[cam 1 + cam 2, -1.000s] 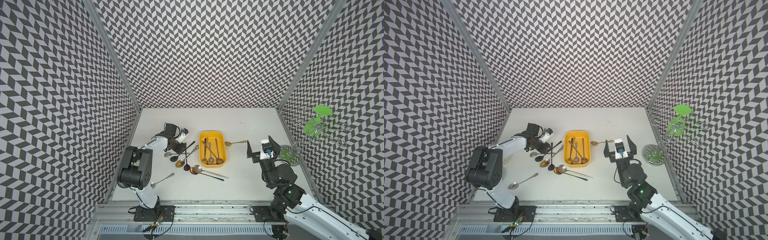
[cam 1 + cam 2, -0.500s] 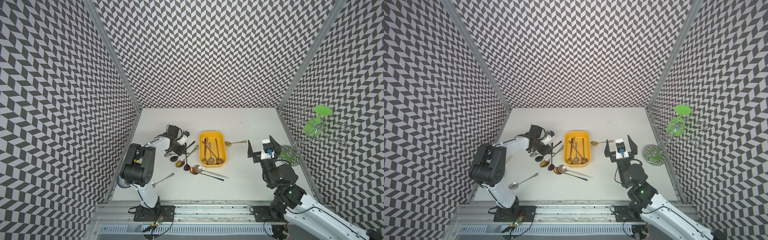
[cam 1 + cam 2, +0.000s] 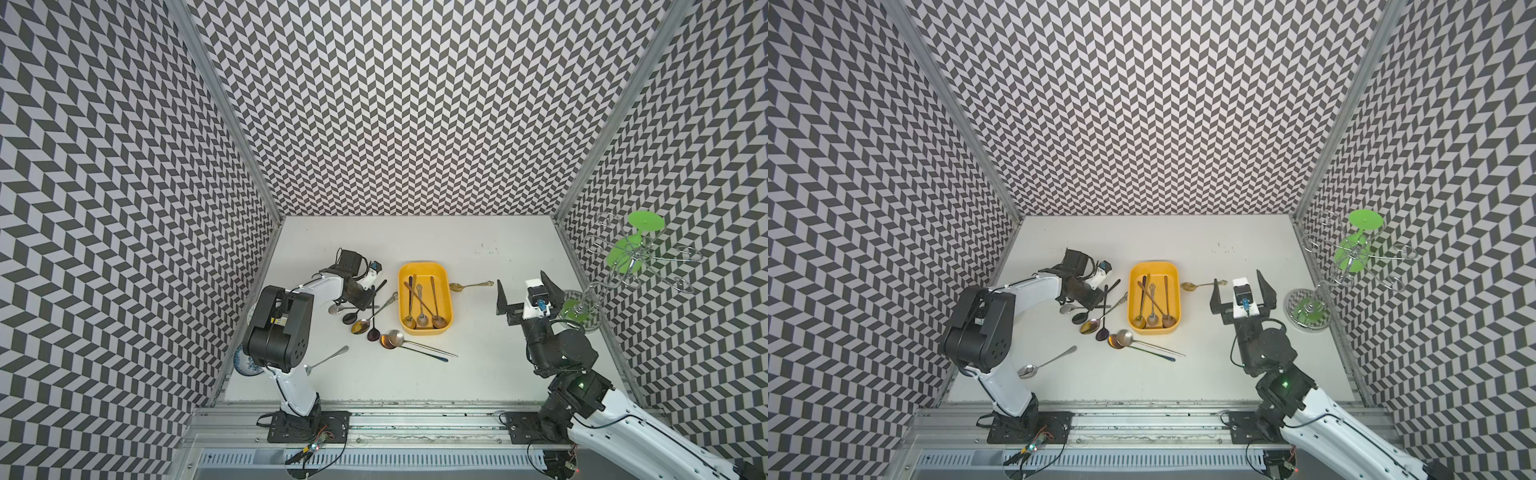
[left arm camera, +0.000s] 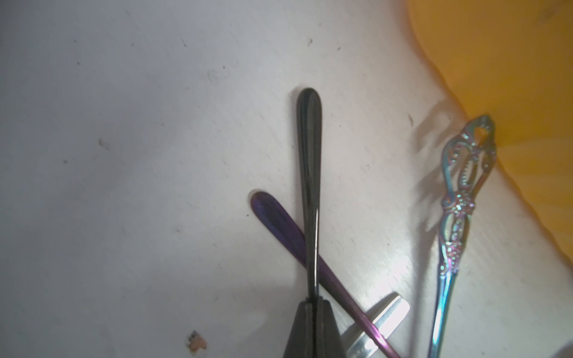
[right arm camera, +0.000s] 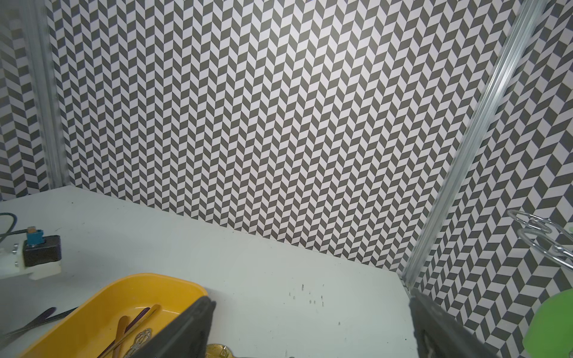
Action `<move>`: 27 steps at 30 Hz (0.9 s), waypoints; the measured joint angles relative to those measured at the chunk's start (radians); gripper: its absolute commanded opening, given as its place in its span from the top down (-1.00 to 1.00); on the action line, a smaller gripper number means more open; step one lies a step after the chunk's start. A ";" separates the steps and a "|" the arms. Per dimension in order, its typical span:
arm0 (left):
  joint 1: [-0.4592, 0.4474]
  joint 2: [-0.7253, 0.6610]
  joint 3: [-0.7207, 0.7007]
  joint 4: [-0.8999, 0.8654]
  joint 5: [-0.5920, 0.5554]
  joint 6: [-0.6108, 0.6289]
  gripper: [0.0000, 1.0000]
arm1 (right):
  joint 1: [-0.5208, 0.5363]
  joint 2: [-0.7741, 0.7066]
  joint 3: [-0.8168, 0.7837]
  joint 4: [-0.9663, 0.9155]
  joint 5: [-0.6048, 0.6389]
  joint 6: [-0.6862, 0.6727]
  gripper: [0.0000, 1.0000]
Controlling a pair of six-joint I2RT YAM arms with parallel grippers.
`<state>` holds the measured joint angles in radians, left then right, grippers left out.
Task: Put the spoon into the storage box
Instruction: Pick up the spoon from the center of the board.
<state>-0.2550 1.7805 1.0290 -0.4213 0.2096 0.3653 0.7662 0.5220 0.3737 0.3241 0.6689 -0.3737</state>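
We have the storage box point(image 3: 423, 266) centred on the bench point(image 3: 415, 237) with several spoons point(image 3: 422, 319) in it. A spoon pile point(image 3: 360, 327) lies just left of it under the left end effector point(image 3: 362, 298), which is clamped on the upper spoon point(image 4: 308, 186), whose handle crosses over the lower spoon point(image 4: 279, 223). Two overlapping spoons point(image 3: 395, 337) lie in front of the box, a lone spoon point(image 3: 1026, 371) farther front-left by the left arm point(image 3: 278, 328), and a stray spoon point(image 3: 456, 286) just right of the box's far end; right of that stands the right end effector point(image 3: 521, 278), then the rack point(image 3: 582, 320) by the right wall.
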 measured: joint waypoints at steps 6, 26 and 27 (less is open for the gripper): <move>0.000 0.000 0.002 -0.002 -0.003 -0.028 1.00 | -0.003 0.000 0.000 0.000 0.000 0.000 -1.00; 0.066 -0.148 0.066 -0.065 0.209 -0.207 1.00 | -0.023 0.001 0.000 0.000 0.000 0.000 -0.99; 0.071 -0.159 0.066 -0.066 0.235 -0.224 1.00 | -0.024 0.001 0.000 0.000 0.000 0.000 -0.99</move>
<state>-0.1841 1.6218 1.0950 -0.4870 0.4442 0.1410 0.7418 0.5228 0.3737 0.3244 0.6685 -0.3733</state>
